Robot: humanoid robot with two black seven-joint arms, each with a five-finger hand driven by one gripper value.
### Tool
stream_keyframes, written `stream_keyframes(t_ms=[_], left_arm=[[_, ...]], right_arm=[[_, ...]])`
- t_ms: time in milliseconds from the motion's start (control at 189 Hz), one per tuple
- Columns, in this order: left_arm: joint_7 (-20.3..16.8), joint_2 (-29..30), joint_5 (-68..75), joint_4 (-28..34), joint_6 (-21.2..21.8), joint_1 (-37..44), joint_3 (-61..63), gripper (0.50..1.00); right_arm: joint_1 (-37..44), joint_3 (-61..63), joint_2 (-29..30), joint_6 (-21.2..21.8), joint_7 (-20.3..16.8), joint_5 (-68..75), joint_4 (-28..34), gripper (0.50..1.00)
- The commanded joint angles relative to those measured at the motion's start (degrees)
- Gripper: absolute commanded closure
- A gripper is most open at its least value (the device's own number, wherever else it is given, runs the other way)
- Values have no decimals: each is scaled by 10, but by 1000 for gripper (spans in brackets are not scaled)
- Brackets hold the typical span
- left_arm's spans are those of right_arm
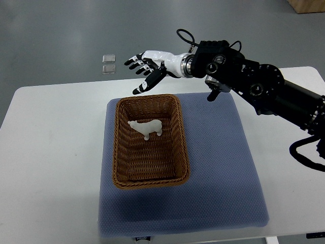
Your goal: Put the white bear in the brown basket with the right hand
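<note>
Grey floor fills the far part of the scene, and on it, left of centre, lie two small clear square pieces, one just beyond the other; nearer stands a white table with rounded corners, and on it a blue-grey padded mat covers the middle and right; a brown basket, rectangular and woven, sits on the left half of the mat, its long sides running near to far; inside it, toward the far end, the white bear lies on the basket floor, its head pointing left, touching nothing but the weave; the right hand, white with black fingertips, hangs above and beyond the far rim of the basket, clear of it; its fingers are spread and point left, and it holds nothing; its thumb angles down toward the basket's far edge; the black arm behind it enters from the right edge and crosses over the table's far right corner; a black cable loops beside it at the right edge.
</note>
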Motion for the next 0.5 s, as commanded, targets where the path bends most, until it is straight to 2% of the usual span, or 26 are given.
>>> stream_keyframes(t_ms=[0,101,255,371,493], left_arm=[[0,0,1,-1,0,0,0,500],[0,0,1,-1,0,0,1,500],[0,0,1,-1,0,0,1,500],[0,0,1,-1,0,0,1,500],[0,0,1,-1,0,0,1,500]], right_arm=[[-48,106,-12,-3,10,32,-7,591],[-89,180,-9,-10,48,66,-8,589],[-163,267,-2,-25,126,150,-14,581],[-196,304,22,-46,159,228,-36,581],[-214,343,38,-48,187,321,-61,581]])
